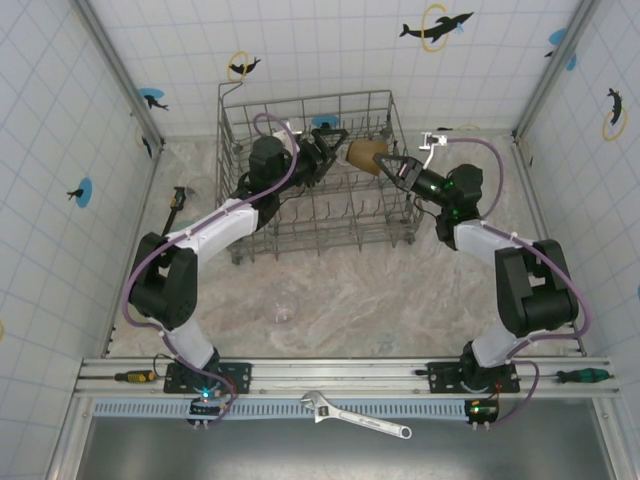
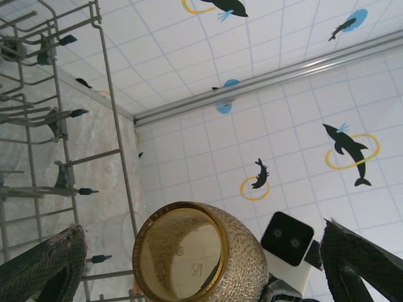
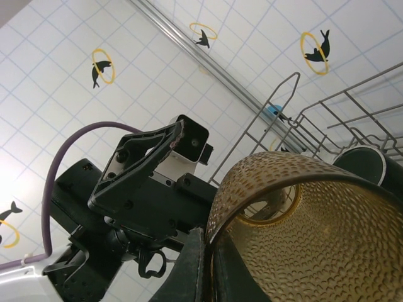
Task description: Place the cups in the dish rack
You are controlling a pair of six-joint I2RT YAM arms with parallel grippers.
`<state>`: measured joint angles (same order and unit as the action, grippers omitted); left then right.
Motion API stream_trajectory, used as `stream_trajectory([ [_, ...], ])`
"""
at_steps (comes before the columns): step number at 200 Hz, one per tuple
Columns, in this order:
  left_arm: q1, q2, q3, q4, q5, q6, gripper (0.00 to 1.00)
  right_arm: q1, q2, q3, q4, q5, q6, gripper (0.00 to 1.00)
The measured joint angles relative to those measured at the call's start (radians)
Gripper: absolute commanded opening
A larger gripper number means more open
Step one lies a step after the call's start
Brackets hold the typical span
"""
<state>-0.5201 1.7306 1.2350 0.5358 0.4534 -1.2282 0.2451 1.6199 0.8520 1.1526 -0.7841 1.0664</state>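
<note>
An amber-brown dimpled tumbler (image 1: 364, 155) hangs on its side over the back right part of the grey wire dish rack (image 1: 300, 232). My right gripper (image 1: 392, 165) is shut on its rim; in the right wrist view the two fingers (image 3: 196, 267) pinch the tumbler (image 3: 315, 233) wall between them. My left gripper (image 1: 328, 150) reaches over the rack from the left and stands open. In the left wrist view the tumbler (image 2: 208, 255) sits between its wide-spread fingers (image 2: 41, 264), base end toward the camera, untouched. A black mug (image 3: 362, 165) stands in the rack (image 3: 315, 110).
A clear glass (image 1: 283, 305) lies on the marble table in front of the rack, and another clear glass (image 1: 197, 186) stands to its left near a black-and-yellow tool (image 1: 177, 207). A wrench (image 1: 356, 415) and screwdrivers (image 1: 135, 376) lie by the arm bases.
</note>
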Motion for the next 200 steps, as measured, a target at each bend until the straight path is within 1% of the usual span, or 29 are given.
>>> stream_trajectory([
  [49, -0.003, 0.037, 0.000, 0.028, 0.011, -0.053, 0.96, 0.013, 0.035, 0.021, 0.077, -0.007, 0.048, 0.00],
  [69, -0.006, 0.048, 0.004, 0.032, 0.011, -0.063, 0.94, 0.017, 0.045, 0.039, 0.101, -0.007, 0.060, 0.00],
  [141, -0.036, 0.097, 0.055, 0.080, 0.014, -0.113, 0.79, 0.018, 0.124, 0.065, 0.219, -0.006, 0.146, 0.00],
  [156, -0.039, 0.105, 0.061, 0.086, 0.015, -0.118, 0.73, 0.018, 0.133, 0.065, 0.228, -0.005, 0.160, 0.00],
  [180, -0.042, 0.112, 0.069, 0.098, 0.013, -0.131, 0.60, 0.017, 0.141, 0.072, 0.230, -0.006, 0.172, 0.00],
  [186, -0.040, 0.116, 0.074, 0.103, 0.013, -0.134, 0.55, 0.016, 0.143, 0.078, 0.229, -0.007, 0.173, 0.00],
  [200, -0.039, 0.123, 0.082, 0.119, 0.012, -0.136, 0.40, 0.016, 0.147, 0.094, 0.226, -0.006, 0.175, 0.00],
])
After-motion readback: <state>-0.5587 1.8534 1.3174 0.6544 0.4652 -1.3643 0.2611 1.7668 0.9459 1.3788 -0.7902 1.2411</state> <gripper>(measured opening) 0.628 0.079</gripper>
